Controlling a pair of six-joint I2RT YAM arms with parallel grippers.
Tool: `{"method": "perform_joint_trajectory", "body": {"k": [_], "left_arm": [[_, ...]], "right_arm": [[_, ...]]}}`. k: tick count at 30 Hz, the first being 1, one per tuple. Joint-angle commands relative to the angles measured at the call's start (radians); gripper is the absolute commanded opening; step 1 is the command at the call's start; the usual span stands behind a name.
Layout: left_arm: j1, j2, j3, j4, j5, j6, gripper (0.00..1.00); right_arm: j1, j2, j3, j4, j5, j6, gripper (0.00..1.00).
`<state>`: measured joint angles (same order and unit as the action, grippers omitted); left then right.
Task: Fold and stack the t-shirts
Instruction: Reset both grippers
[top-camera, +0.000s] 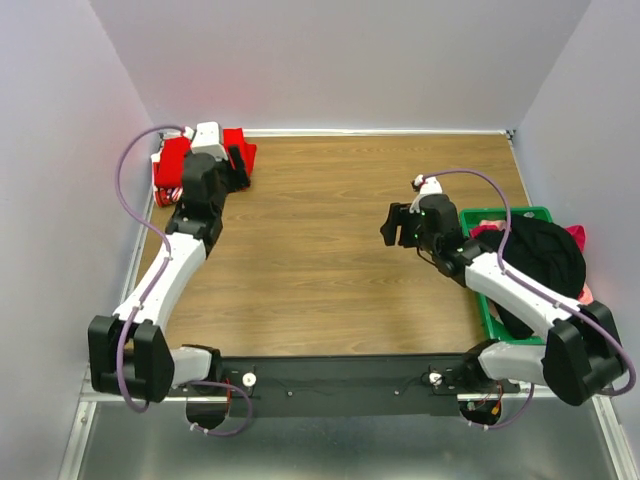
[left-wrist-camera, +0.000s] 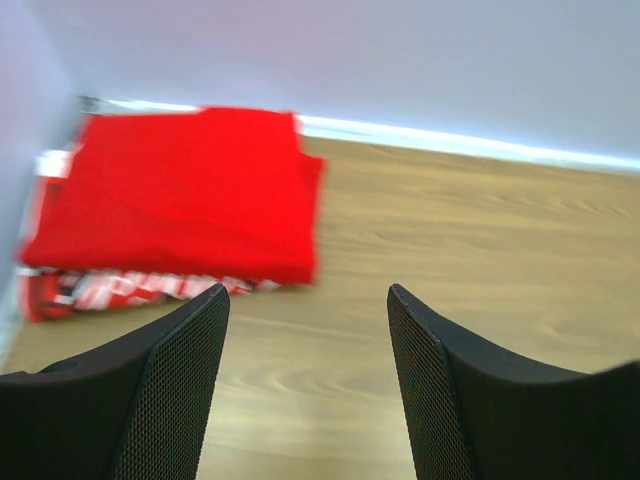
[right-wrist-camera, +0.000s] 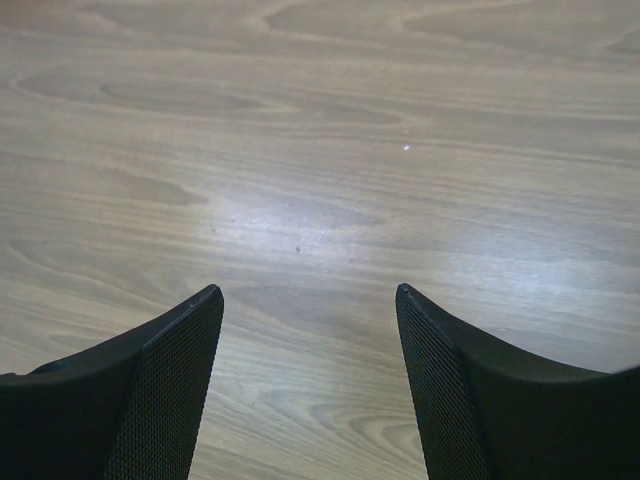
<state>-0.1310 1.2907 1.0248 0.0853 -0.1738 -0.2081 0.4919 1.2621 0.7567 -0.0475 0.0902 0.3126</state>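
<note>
Bright, even; L wrist view blurred.

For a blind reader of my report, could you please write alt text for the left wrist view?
A folded plain red t-shirt lies on a red-and-white t-shirt at the far left of the wooden table, near the pale wall. The open, empty left claw points toward them without touching them.
</note>
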Motion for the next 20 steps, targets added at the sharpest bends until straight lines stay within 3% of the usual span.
{"method": "perform_joint_trajectory", "body": {"k": [1, 12, 20], "left_arm": [[-0.088, -0.096, -0.095, 0.116, 0.049, -0.079, 0.70], [-0.278, -0.189, -0.118, 0.096, 0.197, -0.175, 0.69], [-0.291, -0.177, -0.072, 0.033, 0.215, -0.113, 0.69]], "right_arm": [[0.004, -0.081, -0.025, -0.002, 0.137, -0.018, 0.77], [0.002, -0.208, -0.097, -0.002, 0.287, -0.029, 0.79], [0.002, -0.245, -0.135, -0.002, 0.350, -0.026, 0.79]]}}
